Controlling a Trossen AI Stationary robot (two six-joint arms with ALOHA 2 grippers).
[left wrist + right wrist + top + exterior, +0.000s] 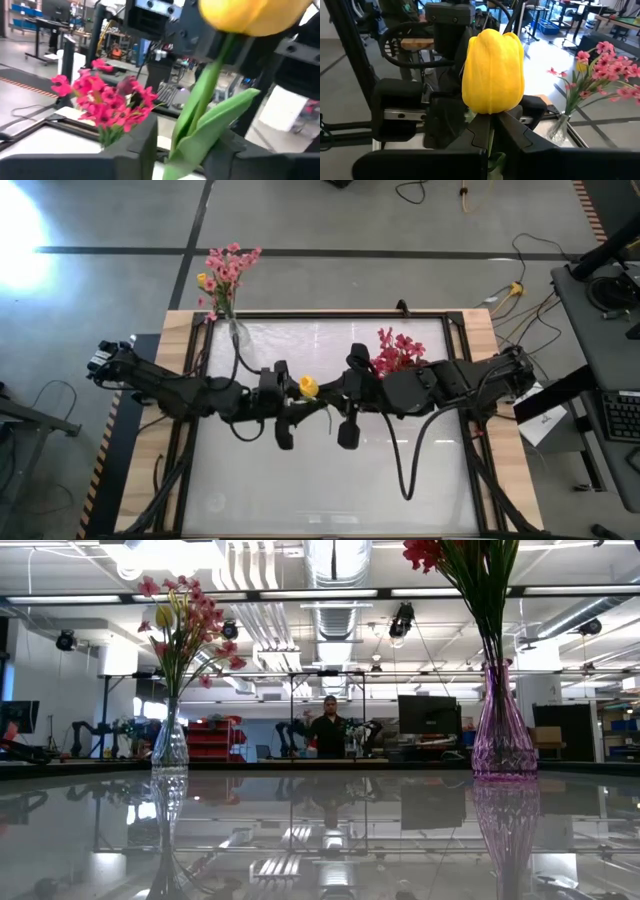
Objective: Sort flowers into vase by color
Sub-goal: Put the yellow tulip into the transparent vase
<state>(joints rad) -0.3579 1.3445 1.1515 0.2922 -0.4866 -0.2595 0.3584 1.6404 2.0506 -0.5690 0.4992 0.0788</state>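
The two dark arms meet over the middle of the shiny glass table (330,490). The right gripper (492,125) pinches the green stem just under the small yellow tulip bud (493,71). The left gripper (185,150) has its fingers on both sides of the same stem; I cannot tell if they squeeze it. Pink blossoms stand in a clear glass vase (169,745), red ones in a purple glass vase (503,735). No writing can be read.
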